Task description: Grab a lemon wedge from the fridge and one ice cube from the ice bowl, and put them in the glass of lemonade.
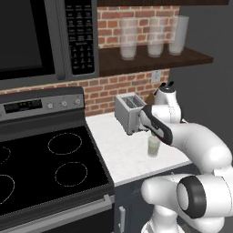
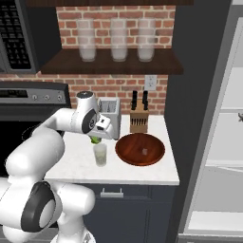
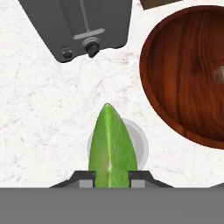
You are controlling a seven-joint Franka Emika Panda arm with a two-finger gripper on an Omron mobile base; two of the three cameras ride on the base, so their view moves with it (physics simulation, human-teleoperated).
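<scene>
- The jaws (image 3: 112, 177) are clenched on the lemon wedge (image 3: 112, 144), which stands between the two dark tips at the bottom centre of the hand view, its point aimed up the frame.
- In that view the rim of the glass of lemonade (image 3: 141, 146) shows as a pale circle right behind the wedge, so the wedge hangs directly over the glass.
- In the right base view the wedge (image 2: 97, 139) is a small green spot under the hand, just above the glass (image 2: 100, 154) near the middle of the frame; the two look apart, though the gap is slight.
- In the left base view the glass (image 1: 154, 146) stands on the white marble table (image 1: 123, 154), right of centre, below the arm's dark wrist.
- The ice bowl (image 2: 140, 149) sits just beside the glass, to its right in the right base view, with the ice cube (image 2: 144, 152) a faint pale speck inside it.
- The toaster (image 2: 110, 115) stands behind the glass, with a knife block (image 2: 138, 119) behind the bowl.
- The fridge (image 2: 223, 142) stands open at the right edge of the frame, showing pale shelves.
</scene>
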